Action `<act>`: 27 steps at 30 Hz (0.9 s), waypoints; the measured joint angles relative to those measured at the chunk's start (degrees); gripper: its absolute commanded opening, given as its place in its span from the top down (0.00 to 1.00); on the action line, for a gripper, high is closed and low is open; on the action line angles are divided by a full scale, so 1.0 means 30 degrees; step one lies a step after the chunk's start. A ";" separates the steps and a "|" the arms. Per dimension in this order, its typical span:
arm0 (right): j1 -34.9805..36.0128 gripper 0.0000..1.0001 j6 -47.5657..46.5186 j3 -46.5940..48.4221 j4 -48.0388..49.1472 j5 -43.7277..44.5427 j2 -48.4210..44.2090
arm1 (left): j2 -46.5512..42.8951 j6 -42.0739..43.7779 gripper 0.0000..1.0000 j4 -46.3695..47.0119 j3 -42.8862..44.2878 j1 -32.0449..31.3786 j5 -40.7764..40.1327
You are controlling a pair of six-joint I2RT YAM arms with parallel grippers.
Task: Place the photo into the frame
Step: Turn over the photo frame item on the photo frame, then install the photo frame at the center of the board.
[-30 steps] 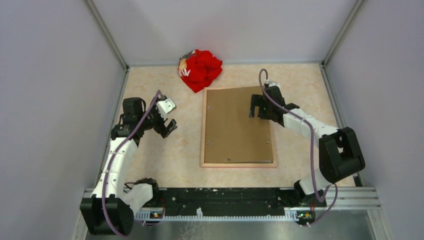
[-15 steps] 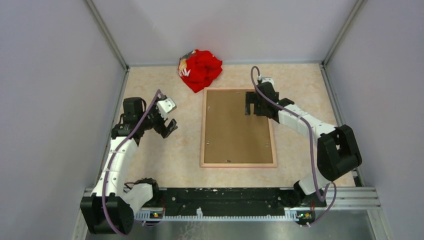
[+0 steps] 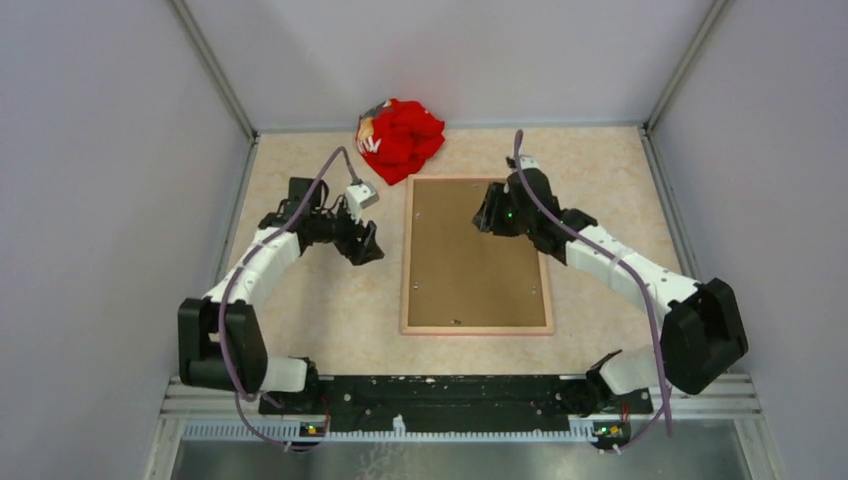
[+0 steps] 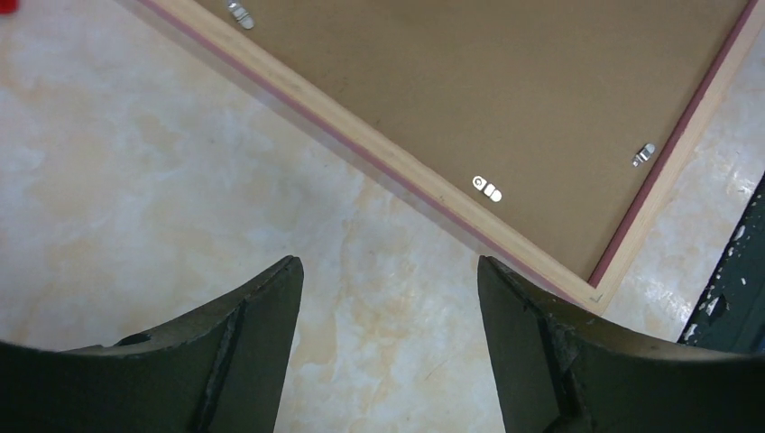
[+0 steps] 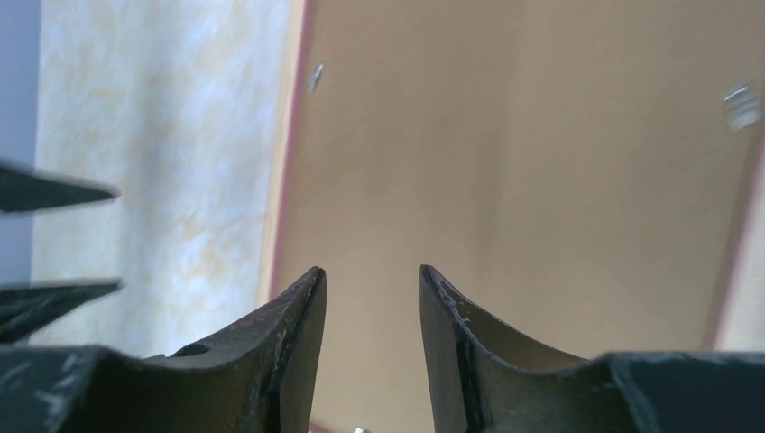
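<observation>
Frame (image 3: 476,328) lies flat, face down, portrait, centre of top view; brown hardboard backing (image 3: 470,265) up, w/ small metal clips (image 4: 487,188); light-wood rails, thin pink edge.

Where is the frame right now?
Top view: the frame lies face down mid-table, red cloth bundle beyond its far left corner, left hand to its left.

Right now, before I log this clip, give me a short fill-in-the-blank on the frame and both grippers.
The frame lies flat with its ____ side up.
The left gripper is ____, above the table beside the frame.
The right gripper, over the hardboard backing, holds ____.
The cloth bundle beyond the frame is ____.
Missing: back; open; nothing; red.
</observation>
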 measured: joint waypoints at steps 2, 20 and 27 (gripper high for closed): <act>0.1071 0.60 0.0998 -0.1479 0.1144 -0.0423 -0.0452 | 0.1064 -0.0561 0.29 0.0423 0.0175 -0.0597 0.0087; 0.6295 0.64 0.6484 -0.5413 0.9479 -0.1887 0.4167 | 0.6543 -0.0342 0.55 0.2193 0.0270 -0.3606 -0.0168; 0.6703 0.65 0.7111 -0.5472 1.1220 -0.2142 0.5217 | 0.7657 -0.0481 0.66 0.2076 0.0576 -0.3592 -0.0080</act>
